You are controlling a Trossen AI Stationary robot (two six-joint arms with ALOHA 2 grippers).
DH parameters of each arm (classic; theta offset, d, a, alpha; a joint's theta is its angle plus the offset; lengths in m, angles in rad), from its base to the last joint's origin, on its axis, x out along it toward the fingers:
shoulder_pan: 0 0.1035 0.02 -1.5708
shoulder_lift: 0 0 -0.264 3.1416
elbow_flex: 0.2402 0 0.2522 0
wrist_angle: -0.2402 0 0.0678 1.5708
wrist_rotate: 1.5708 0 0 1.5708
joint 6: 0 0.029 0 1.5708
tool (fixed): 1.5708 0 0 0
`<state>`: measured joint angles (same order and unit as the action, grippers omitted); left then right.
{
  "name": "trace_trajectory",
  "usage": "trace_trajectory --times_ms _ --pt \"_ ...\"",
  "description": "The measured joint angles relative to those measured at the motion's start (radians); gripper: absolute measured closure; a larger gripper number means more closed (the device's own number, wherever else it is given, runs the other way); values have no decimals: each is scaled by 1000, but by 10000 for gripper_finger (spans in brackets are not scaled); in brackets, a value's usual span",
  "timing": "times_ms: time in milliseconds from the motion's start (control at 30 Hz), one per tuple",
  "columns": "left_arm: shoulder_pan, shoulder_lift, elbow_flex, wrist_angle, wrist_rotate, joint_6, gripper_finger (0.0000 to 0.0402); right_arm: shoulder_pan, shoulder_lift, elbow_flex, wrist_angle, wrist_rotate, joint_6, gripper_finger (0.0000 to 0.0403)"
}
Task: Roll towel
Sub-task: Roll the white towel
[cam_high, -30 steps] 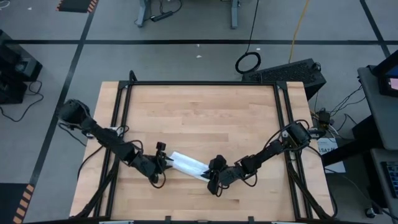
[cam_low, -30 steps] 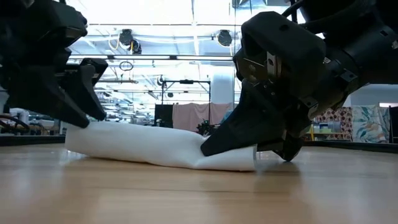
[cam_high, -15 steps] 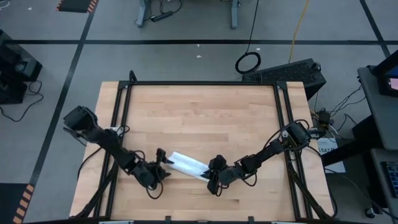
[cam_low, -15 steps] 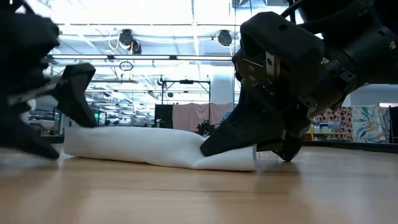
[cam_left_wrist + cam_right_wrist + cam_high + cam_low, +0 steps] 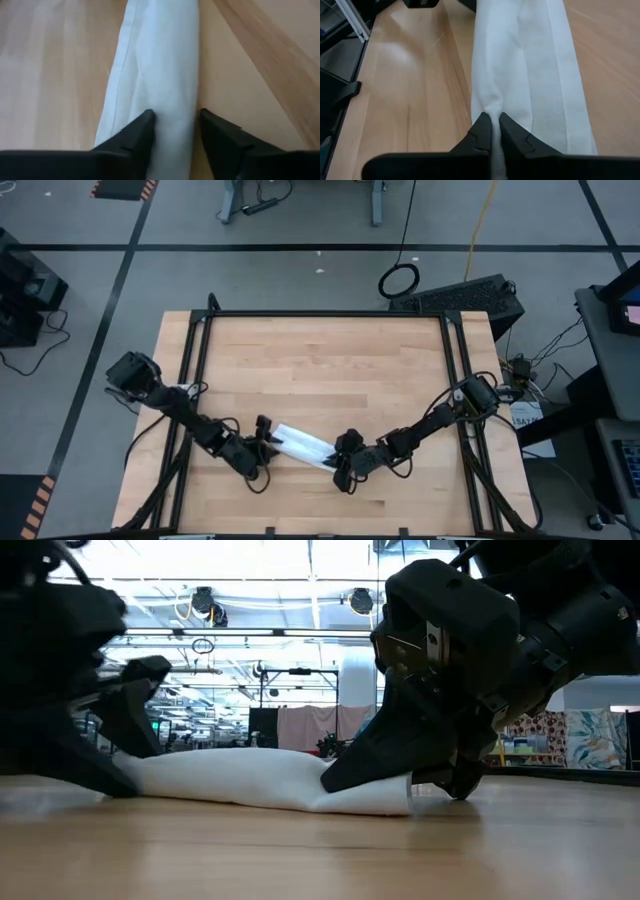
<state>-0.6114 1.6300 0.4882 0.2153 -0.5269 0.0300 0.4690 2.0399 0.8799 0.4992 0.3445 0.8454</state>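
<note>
From above, the towel [image 5: 303, 446] lay as a narrow white bundle near the front edge of the table [image 5: 320, 360], slanted between the two arms, so the rolling looked largely done. The left end effector [image 5: 268, 442] was at one end of it and the right end effector [image 5: 342, 468] at the other.

At table height, the towel [image 5: 250, 777] sat flat on the wood as a low, rounded log, thinner where the right end effector [image 5: 385, 780] pressed down.

From the left wrist, the fingers [image 5: 137, 137] stood apart, straddling the roll [image 5: 160, 75]; I judged it a loose hold at most.

From the right wrist, the fingers [image 5: 480, 132] were pinched together on a fold of cloth. A loose hem showed alongside, so tidying seemed left.
</note>
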Motion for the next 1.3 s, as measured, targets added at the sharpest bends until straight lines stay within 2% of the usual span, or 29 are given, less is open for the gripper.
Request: trace_trajectory --times_ms 233,267,433,600,767,967,1167,1300 --pt "94 -47 7 -25 177 4 374 0 0 0 13 -11 -69 393" --pt "102 -62 6 -34 199 1 385 0 -4 0 12 -11 -81 389" --pt "155 -164 6 -98 305 -85 377 16 -50 -3 -25 36 -210 341" --pt "228 -219 4 -110 510 -190 385 67 -140 -4 -127 140 -372 269" --pt "299 -220 4 -108 674 -283 387 155 -163 -4 -112 266 -483 219" --pt "360 -212 5 -100 812 -366 388 247 -73 -2 37 419 -555 202" --pt "395 -169 6 -65 951 -398 389 259 42 30 232 571 -622 202" --pt "409 -136 6 -60 984 -428 389 228 74 80 249 538 -626 215"
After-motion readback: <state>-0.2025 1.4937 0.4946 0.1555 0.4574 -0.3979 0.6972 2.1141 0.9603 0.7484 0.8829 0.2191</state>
